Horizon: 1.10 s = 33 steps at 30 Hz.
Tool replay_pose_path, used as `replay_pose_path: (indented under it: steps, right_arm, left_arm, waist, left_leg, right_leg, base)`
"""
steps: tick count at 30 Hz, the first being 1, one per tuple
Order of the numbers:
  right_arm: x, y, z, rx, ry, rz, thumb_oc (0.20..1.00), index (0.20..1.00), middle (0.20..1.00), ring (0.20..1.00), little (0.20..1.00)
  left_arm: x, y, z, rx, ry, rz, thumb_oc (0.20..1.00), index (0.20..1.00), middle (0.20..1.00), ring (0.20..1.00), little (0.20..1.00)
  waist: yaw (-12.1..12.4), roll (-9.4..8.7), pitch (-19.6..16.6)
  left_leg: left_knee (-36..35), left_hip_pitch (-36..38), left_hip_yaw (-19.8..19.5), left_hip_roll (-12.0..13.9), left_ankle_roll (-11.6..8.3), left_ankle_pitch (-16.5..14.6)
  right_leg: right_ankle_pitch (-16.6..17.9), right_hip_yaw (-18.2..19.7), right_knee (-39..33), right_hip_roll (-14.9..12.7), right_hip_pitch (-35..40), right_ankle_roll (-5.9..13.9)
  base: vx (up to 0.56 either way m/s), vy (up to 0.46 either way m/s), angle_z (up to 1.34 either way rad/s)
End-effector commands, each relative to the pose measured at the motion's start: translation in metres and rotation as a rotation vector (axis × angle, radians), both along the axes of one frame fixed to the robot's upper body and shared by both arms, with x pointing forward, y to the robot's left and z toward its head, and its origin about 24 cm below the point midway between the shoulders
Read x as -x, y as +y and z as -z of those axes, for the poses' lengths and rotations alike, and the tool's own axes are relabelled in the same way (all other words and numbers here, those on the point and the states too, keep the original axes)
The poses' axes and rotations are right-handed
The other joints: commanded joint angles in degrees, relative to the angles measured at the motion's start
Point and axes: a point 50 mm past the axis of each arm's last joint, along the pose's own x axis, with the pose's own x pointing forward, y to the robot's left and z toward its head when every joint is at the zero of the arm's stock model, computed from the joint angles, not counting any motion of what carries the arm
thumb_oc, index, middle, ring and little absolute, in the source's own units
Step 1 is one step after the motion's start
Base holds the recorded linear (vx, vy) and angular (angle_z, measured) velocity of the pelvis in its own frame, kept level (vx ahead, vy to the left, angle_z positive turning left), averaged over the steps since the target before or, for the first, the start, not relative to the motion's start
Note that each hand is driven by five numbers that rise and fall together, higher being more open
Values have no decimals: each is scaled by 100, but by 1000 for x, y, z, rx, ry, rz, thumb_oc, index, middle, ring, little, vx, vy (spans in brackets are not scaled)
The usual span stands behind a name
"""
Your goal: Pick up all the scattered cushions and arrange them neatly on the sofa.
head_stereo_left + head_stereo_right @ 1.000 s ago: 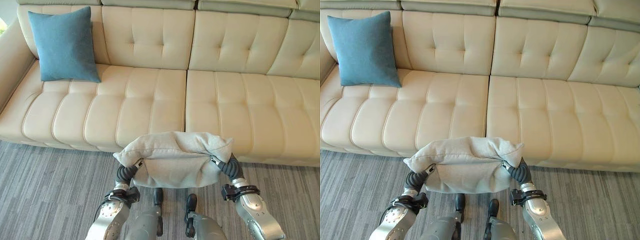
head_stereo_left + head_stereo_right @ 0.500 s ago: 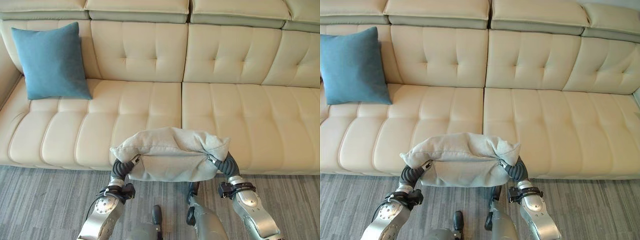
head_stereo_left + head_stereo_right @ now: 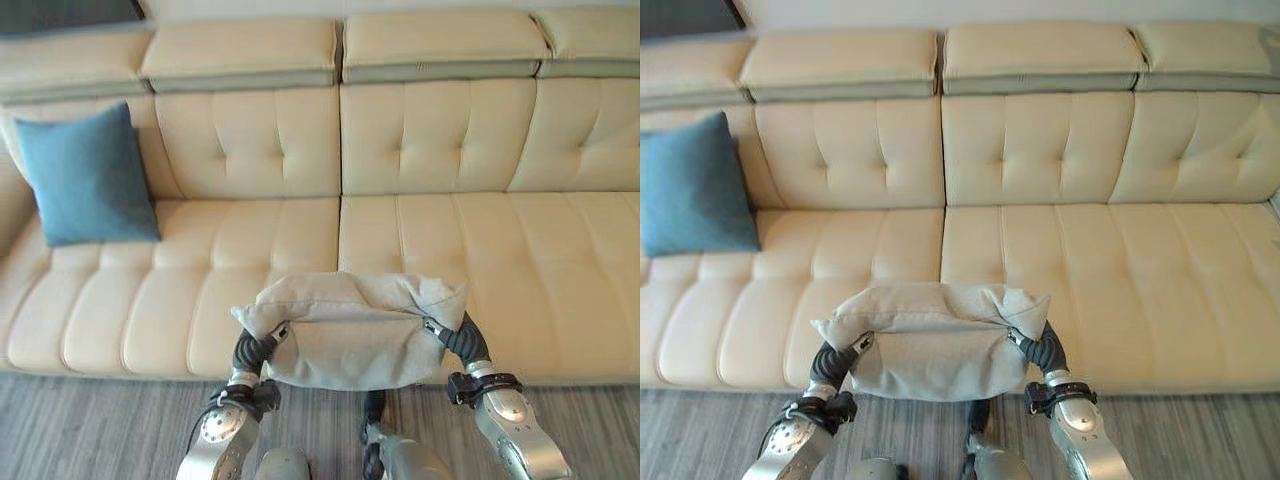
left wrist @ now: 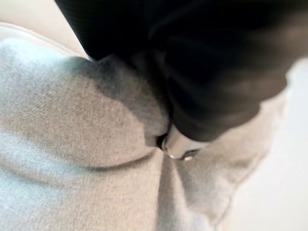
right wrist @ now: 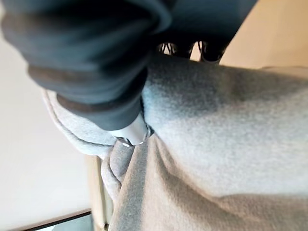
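The grey cushion [image 3: 350, 330] hangs between the 2 hands, held up in front of the sofa's [image 3: 420, 240] front edge near the seam between its 2 seat sections; it sags in the middle and its top edge folds over. The left hand [image 3: 262, 345] presses in at one end and the right hand [image 3: 448, 335] at the other; in the wrist views each hand's fingers sink into the cloth, so I cannot tell whether they are curled round it or merely pressing.

A blue cushion [image 3: 85, 175] already stands upright against the backrest at the sofa's left end, well apart from the grey one.

The main risk, as I judge it, is a slip; if the hold is only a squeeze from both ends, any easing of either arm would let the soft cushion fold and drop to the floor short of the seat. It could also catch on the seat's front edge if carried forward too low.

The sofa is cream leather, tufted, with smooth seats a cushion might slide on; the floor [image 3: 90, 420] is grey striped carpet.
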Motion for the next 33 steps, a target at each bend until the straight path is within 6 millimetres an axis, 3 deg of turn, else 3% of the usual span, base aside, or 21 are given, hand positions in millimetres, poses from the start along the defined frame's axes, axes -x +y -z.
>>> replay_pose_path:
  steps: [1, 2, 3, 4, 7, 11, 15, 19, 23, 24, 29, 33]
  right_arm:
    - [-14, -9, -43, -38, -234, 45, 200, 200, 200, 200, 200]
    - [-15, -8, -44, -35, -240, 46, 200, 200, 200, 200, 200]
    - [-17, -6, -47, -28, -260, 49, 200, 200, 200, 200, 200]
    - [-19, -5, -48, -22, -263, 47, 200, 200, 200, 200, 200]
    - [-19, -3, -46, 0, -255, 37, 200, 200, 200, 200, 200]
    - [-21, 2, -45, 11, -251, 34, 200, 200, 200, 200, 200]
    - [-43, 12, -59, 77, -317, 36, 200, 200, 200, 200, 200]
    - [-78, 25, -104, 125, -477, 47, 200, 200, 200, 200, 200]
    - [-109, 49, -154, 102, -612, 62, 200, 200, 200, 200, 200]
    - [-114, 57, -156, 97, -603, 62, 200, 200, 200, 200, 200]
    - [-126, 72, -163, 115, -595, 50, 200, 200, 200, 200, 200]
    - [-138, 72, -168, 153, -586, 87, 200, 200, 200, 200, 200]
  left_arm:
    - [-15, 19, -37, -10, -199, -61, 200, 200, 200, 200, 200]
    - [-14, 18, -37, -12, -195, -57, 200, 200, 200, 200, 200]
    - [-15, 16, -36, -18, -190, -55, 200, 200, 200, 200, 200]
    - [-17, 14, -35, -21, -191, -51, 200, 200, 200, 200, 200]
    - [-18, 10, -32, -18, -175, -41, 200, 200, 200, 200, 200]
    - [-18, 6, -28, -35, -157, -5, 200, 200, 200, 200, 200]
    - [-35, 1, -28, -86, -161, 21, 200, 200, 200, 200, 200]
    - [-75, -12, -66, -137, -319, 8, 200, 200, 200, 200, 200]
    - [-121, -21, -122, -108, -484, -76, 200, 200, 200, 200, 200]
    - [-132, -21, -137, -117, -519, -106, 200, 200, 200, 200, 200]
    - [-152, -30, -148, -131, -507, -121, 200, 200, 200, 200, 200]
    - [-169, -33, -154, -208, -484, -126, 200, 200, 200, 200, 200]
  waist:
    - [13, -195, -39]
    - [6, -180, -62]
    - [-2, -115, -91]
    - [-14, -92, -105]
    - [-110, -45, -192]
    - [-80, -65, -322]
    - [-35, -175, -404]
    - [-18, -256, -281]
    - [-38, -253, -113]
    - [-49, -252, -93]
    - [-79, -249, 10]
    - [-127, -251, 114]
  left_leg:
    - [-1880, 376, 219, -194, 419, 432]
    - [-2470, 475, 215, -136, 417, 538]
    - [-3178, 445, 153, 22, 333, 1002]
    - [-3413, 435, 41, 42, 278, 1198]
    - [-3525, 475, 115, 115, 160, 1218]
    - [-3525, 754, 180, 0, 257, 978]
    - [-3525, 949, 350, -70, 383, 782]
    - [-3525, 821, 403, -129, 449, 739]
    - [-3525, 411, 393, -173, 459, 810]
    - [-3525, 322, 411, -177, 464, 823]
    - [-3525, 103, 408, -214, 480, 868]
    - [-3525, -111, 389, -234, 466, 928]
  right_leg:
    - [-1109, -1, -29, -339, 701, 1001]
    - [-1107, 3, -29, -334, 704, 1019]
    - [-1137, -21, -29, -291, 707, 1023]
    - [-1157, -43, -29, -297, 742, 1009]
    - [-1267, -59, -29, -263, 906, 990]
    - [-1239, 39, -29, -352, 1041, 1041]
    - [-1221, 203, -29, -453, 1109, 1132]
    - [-1153, 267, -29, -527, 925, 1200]
    - [-1013, 328, -29, -566, 475, 1226]
    - [-988, 353, -29, -576, 366, 1240]
    - [-915, 384, -29, -613, 129, 1281]
    - [-834, 409, -29, -628, -87, 1296]
  base:
    - [154, 10, 20]
    - [165, 44, 15]
    - [149, 67, 20]
    - [219, 133, 12]
    - [170, 113, -3]
    - [199, 182, -7]
    - [154, 155, -16]
    - [30, 112, -7]
    - [-6, 110, 0]
    - [74, 126, -1]
    - [45, 64, -3]
    - [29, 34, 2]
